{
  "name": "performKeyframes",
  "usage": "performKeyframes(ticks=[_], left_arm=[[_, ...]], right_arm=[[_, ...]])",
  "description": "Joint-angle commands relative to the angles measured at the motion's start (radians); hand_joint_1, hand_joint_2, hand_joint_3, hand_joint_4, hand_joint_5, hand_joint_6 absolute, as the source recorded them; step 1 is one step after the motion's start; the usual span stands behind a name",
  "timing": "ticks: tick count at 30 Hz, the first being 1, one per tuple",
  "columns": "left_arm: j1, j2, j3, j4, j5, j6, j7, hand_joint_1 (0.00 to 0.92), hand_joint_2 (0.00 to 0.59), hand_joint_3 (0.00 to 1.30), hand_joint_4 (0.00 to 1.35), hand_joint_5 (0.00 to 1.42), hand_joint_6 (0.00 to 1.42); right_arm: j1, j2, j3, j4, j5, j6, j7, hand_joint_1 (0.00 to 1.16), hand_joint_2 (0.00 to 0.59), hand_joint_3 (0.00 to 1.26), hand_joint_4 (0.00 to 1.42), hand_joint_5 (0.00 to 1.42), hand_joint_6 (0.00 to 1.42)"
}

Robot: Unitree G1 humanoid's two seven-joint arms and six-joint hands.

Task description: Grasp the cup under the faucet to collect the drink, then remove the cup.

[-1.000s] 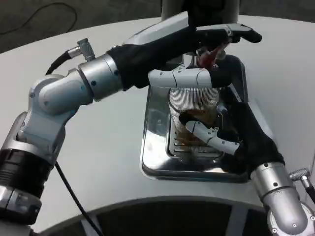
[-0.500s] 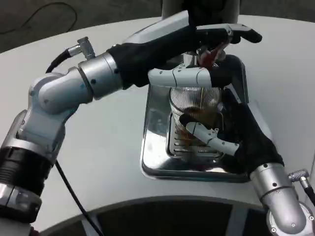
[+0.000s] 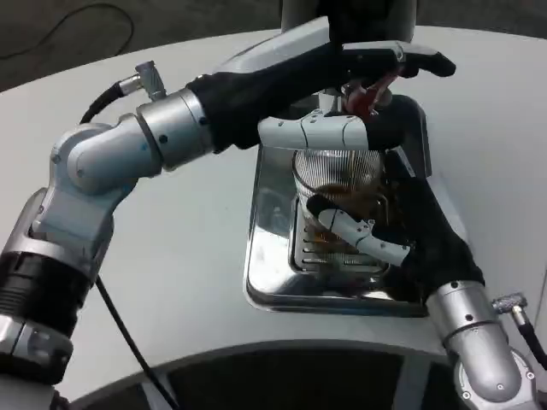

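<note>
A ribbed clear cup (image 3: 336,192) with brown drink in its lower part is held above the steel drip tray (image 3: 273,256), below the faucet. My right hand (image 3: 402,231) wraps around the cup from the right, its white fingers (image 3: 363,235) across the cup's front. My left hand (image 3: 342,77) reaches over from the left and rests on the red faucet lever (image 3: 366,96), with a white finger (image 3: 312,134) lying across just above the cup's rim. The faucet spout itself is hidden behind my left hand.
The dispenser's grey column (image 3: 346,13) rises behind the tray at the top. The white round table (image 3: 171,256) spreads left of the tray, and its front edge (image 3: 256,350) curves close below. A black cable (image 3: 128,342) hangs by my left arm.
My right hand and forearm have shifted slightly left around the cup. My left arm has not moved, still on the lever.
</note>
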Motion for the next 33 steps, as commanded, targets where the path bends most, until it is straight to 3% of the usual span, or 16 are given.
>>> performKeyframes(ticks=[1,16,33], left_arm=[[0.009,0.016,-0.025,0.025,0.049,0.017,-0.028,0.000,0.048,0.22,0.13,0.13,0.08],[0.005,0.019,-0.026,0.038,0.055,0.011,-0.022,0.000,0.050,0.23,0.15,0.14,0.09],[0.008,0.029,-0.018,0.037,0.069,0.008,-0.015,0.000,0.045,0.24,0.16,0.16,0.09]], right_arm=[[-0.007,0.019,0.007,0.025,0.005,-0.032,-0.008,0.73,0.213,0.00,0.05,0.13,0.06],[-0.021,0.040,0.025,0.070,-0.012,-0.051,-0.043,0.74,0.216,0.08,0.12,0.19,0.10],[-0.027,0.089,0.050,0.144,-0.063,-0.106,-0.160,0.77,0.226,0.21,0.26,0.33,0.19]])
